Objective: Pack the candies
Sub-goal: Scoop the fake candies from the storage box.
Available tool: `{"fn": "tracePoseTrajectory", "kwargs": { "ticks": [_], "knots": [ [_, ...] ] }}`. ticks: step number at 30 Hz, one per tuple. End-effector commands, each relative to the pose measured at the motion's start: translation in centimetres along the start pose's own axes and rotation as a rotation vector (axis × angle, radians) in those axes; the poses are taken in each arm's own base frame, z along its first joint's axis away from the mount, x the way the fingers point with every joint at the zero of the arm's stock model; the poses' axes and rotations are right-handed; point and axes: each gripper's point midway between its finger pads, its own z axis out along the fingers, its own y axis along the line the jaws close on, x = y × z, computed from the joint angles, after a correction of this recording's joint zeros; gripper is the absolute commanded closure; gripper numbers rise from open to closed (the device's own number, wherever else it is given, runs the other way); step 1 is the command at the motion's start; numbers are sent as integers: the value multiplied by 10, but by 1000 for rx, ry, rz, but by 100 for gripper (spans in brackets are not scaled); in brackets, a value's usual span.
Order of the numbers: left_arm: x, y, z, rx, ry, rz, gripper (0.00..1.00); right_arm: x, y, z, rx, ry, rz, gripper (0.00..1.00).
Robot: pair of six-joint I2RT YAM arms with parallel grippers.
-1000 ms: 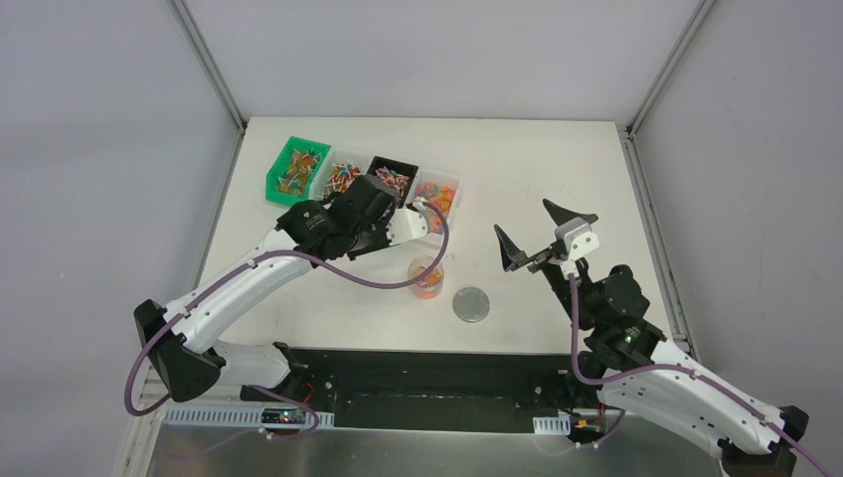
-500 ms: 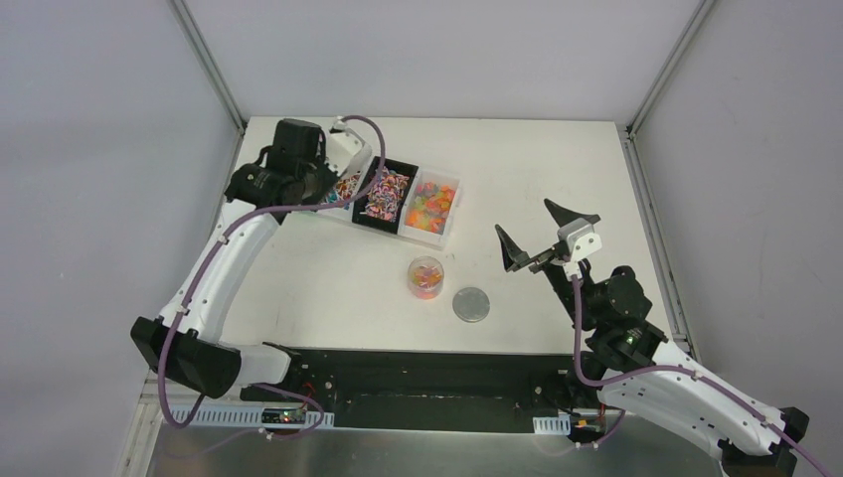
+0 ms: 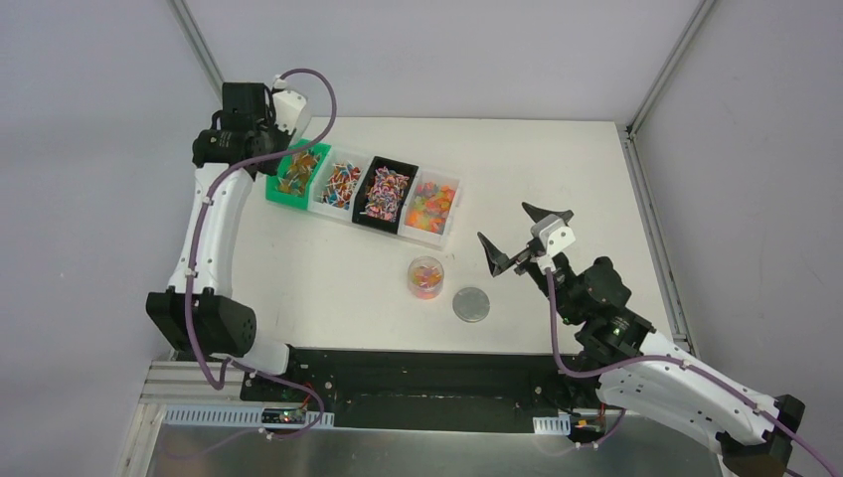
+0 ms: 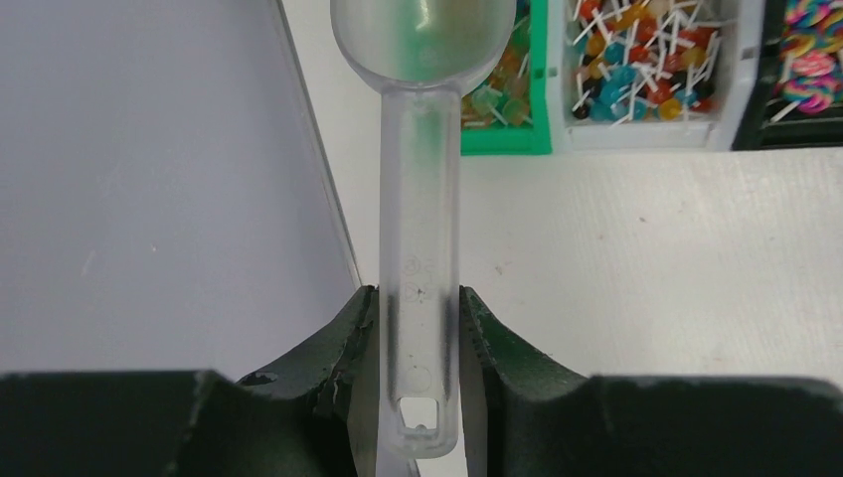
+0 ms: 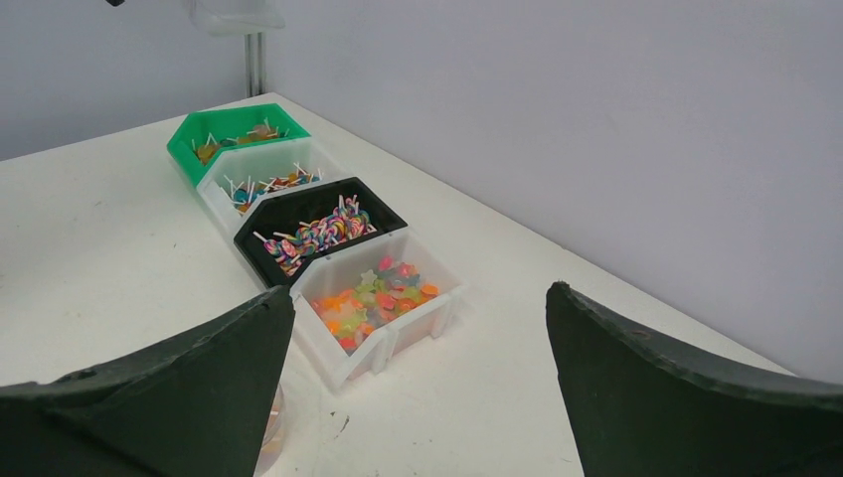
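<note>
The candies lie in four bins in a row: a green bin [image 3: 295,174], a white bin [image 3: 340,182] of small lollipops, a black bin [image 3: 386,192] and a white bin [image 3: 432,206] of orange, red and yellow gummies [image 5: 383,298]. More candies sit in a clear cup [image 3: 426,277]. My left gripper [image 4: 418,298] is shut on the handle of a clear plastic spoon [image 4: 421,179]. The spoon's bowl hangs over the green bin's [image 4: 502,99] left end and looks empty. My right gripper [image 3: 504,224] stands open to the right of the cup, nothing between its fingers.
A grey round lid [image 3: 472,304] lies just right of the cup. The left wall and a metal corner post [image 3: 204,60] stand close behind the left arm. The table's left edge [image 4: 318,149] runs beside the spoon. In the right wrist view the cup [image 5: 270,427] is mostly hidden behind a finger.
The left arm has swung with the spoon from near the cup and gummy bin to the back left, past the green bin. The right gripper has shifted slightly left, still open.
</note>
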Motion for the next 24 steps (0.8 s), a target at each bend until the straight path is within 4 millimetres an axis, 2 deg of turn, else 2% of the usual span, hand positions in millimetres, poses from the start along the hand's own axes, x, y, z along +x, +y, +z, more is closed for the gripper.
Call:
{"fn": "tracePoseTrajectory", "kwargs": {
  "ticks": [1,5,9,15,21,24],
  "knots": [
    [11,25,8,-15,28,-22,100,-31,-7,0,14,-72,35,0],
    [30,30,25,-11,101,-28,100,-32,-7,4,14,-65,25,0],
    [59,26,50,3,252,-11,100,-32,-5,7,3,-53,6,0],
    [80,21,65,19,362,13,100,-32,-7,7,9,-37,-9,0],
    [86,16,81,53,396,50,100,-30,-4,11,6,-33,-5,0],
    [84,12,90,70,402,68,100,-29,-3,15,5,-23,-11,0]
  ]
}}
